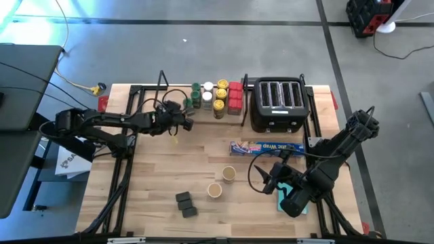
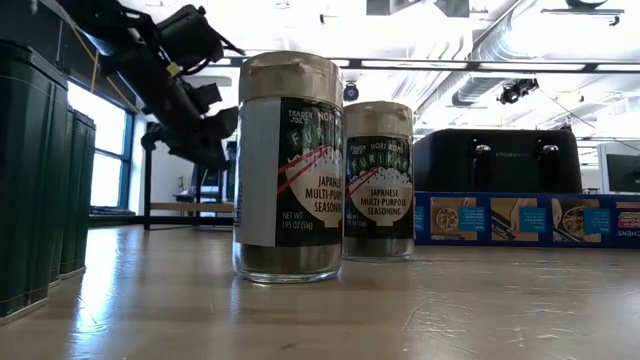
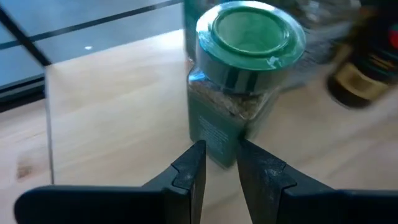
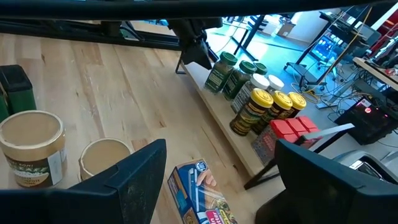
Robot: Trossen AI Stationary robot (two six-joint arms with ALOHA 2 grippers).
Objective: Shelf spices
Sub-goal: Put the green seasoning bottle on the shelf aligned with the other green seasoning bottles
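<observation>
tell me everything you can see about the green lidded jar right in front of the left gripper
The green-lidded jar is a clear container with a round, ridged green lid and a dark green label, filled near the top with a pale, grainy seasoning. It stands upright on the shelf, a pale wooden board, at the near end of the row of spices. The left gripper sits just short of it, fingers nearly together and not touching it. Other jars behind it have green, white and yellow lids.

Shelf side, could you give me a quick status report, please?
Left gripper nearly shut, empty, just behind green-lid jar on the shelf. Right gripper open, empty, waiting above the table's right-front. Two tan-lid jars still on table. Nothing blocking.
</observation>
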